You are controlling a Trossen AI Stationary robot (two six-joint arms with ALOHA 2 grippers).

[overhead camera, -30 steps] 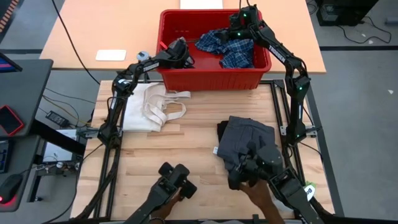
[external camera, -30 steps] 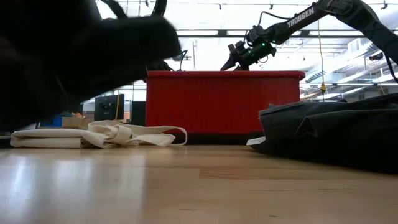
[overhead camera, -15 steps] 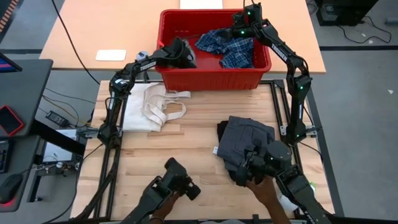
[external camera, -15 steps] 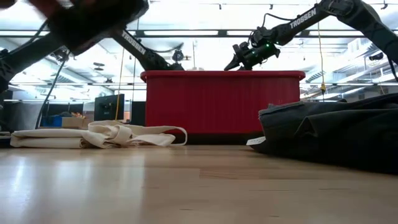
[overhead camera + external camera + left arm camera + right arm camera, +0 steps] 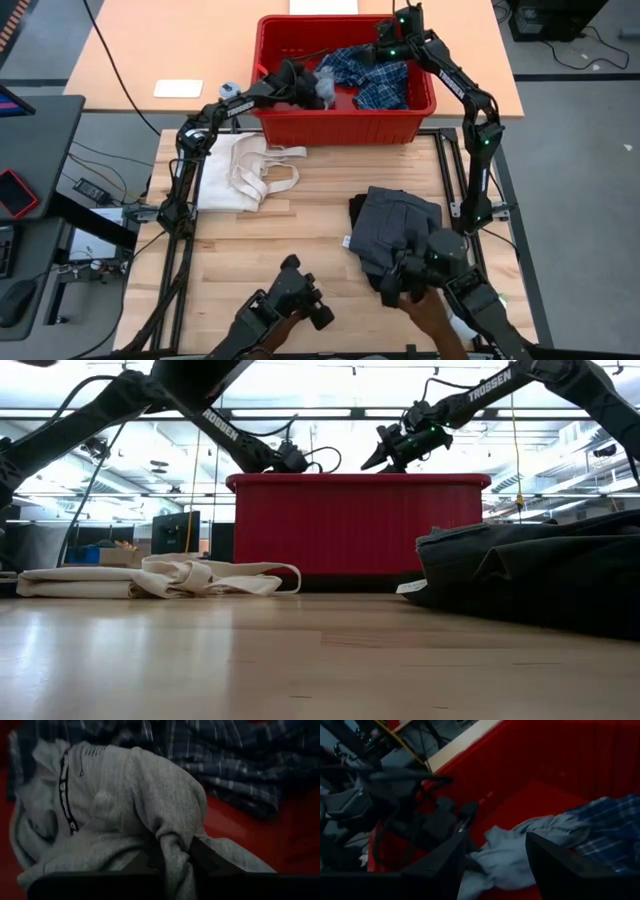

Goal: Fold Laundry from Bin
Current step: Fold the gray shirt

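Now the light grey garment (image 5: pixel 322 88), lying inside the red bin (image 5: pixel 345 125) at the frame's top centre, is pinched by the closed left gripper (image 5: pixel 300 84), the right gripper (image 5: pixel 388 50) hovers open and empty nearby, and lifting it out onto the counter (image 5: pixel 270 240) comes next.

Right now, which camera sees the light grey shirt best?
The left wrist view: the light grey shirt fills it, pinched in the left claw. The high view and right wrist view show less; the low view shows none.

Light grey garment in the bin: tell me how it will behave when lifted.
Probably floppy: the light grey garment bunches into folds where the left gripper is shut on it. It will likely hang and trail, perhaps dragging the plaid shirt beside it in the bin.
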